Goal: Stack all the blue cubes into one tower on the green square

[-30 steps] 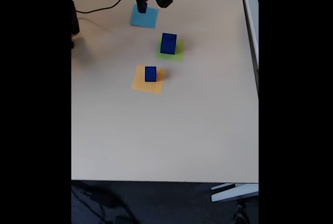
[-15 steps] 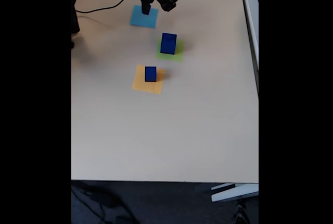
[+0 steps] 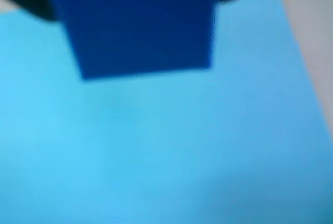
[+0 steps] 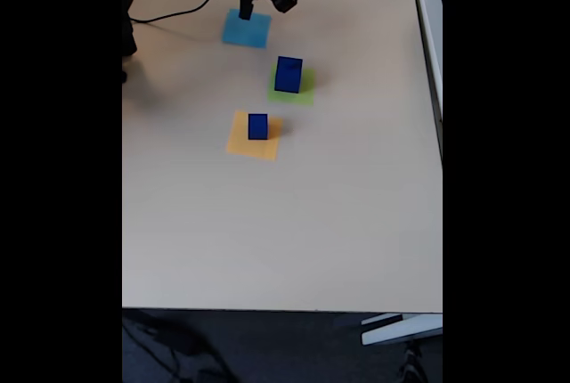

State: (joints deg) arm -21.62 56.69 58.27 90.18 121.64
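So the hand (image 4: pixel 247 11) hangs over the light-blue square (image 4: pixel 246 29), pinching a small blue cube (image 3: pixel 138 23) that's blurry up close in the wrist view. The biggest blue cube (image 4: pixel 288 74) sits on the green square (image 4: pixel 292 87), a mid-size one (image 4: pixel 257 126) on the orange-yellow square (image 4: pixel 254 135). Flat paper patches on a smooth beige counter (image 4: pixel 285 223), with a black cable (image 4: pixel 178 13) trailing nearby.

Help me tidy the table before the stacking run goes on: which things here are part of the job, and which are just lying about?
Part of the job:
- green square, cube on it
- cube on orange-yellow square
- cube at gripper
- light-blue square
- orange-yellow square

Lying about:
- nothing; the black cable is the robot's own
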